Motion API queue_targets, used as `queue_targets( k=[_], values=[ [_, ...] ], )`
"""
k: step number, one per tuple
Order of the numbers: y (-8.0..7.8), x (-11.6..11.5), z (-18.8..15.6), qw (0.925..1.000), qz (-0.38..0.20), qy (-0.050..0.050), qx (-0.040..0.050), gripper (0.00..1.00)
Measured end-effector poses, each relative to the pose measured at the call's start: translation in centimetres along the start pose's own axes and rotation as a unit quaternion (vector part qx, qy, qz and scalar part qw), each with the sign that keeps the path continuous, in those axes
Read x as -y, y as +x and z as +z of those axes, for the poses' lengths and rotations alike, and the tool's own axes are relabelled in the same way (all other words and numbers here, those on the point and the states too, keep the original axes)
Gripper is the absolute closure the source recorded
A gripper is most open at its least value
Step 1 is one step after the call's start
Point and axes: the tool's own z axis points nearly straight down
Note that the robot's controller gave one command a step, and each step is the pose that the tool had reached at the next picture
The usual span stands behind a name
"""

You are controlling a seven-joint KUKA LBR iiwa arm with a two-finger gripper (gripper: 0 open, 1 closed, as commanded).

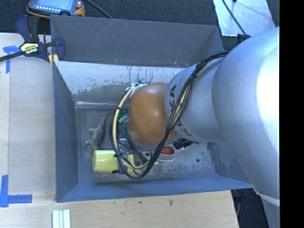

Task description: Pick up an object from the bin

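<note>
In the camera view, the arm [228, 103] is reaching into the grey bin [64, 141] from 3 o'clock. Its orange wrist cover [147, 113] is hanging over the middle of the bin floor, with black cables [115, 127] looping round it. The gripper [127, 152] is sitting beneath the cover's 7 o'clock edge and is mostly hidden. It cannot be told whether it is apart or together, and nothing is showing as clamped in it. A yellow block [104, 160] is lying on the floor at the gripper's 9 o'clock, just beside the cable loop, with its long axis running from 9 to 3 o'clock. A grey lump [97, 133] is lying at the gripper's 10 o'clock, near the left wall. A red and white thing [166, 152] is showing at 3 o'clock, partly under the cover. The yellow block is judged the nearest clear candidate; taking it would call for a shift toward 9 o'clock and a grasp across its short side, along the 12-to-6 line.
</note>
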Motion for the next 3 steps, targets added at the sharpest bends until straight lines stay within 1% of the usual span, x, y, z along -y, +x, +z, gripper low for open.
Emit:
queue_targets(
  k=[1, 2, 3],
  values=[
    [0.0, 0.0, -0.5, 1.0, 0.0, 0.001, -0.0006, 1.0],
    [0.1, 0.1, -1.6, 1.0, 0.0, 0.002, -0.0035, 1.0],
    [0.2, 0.1, -3.9, 1.0, 0.001, 0.002, -0.0048, 1.0]
  ],
)
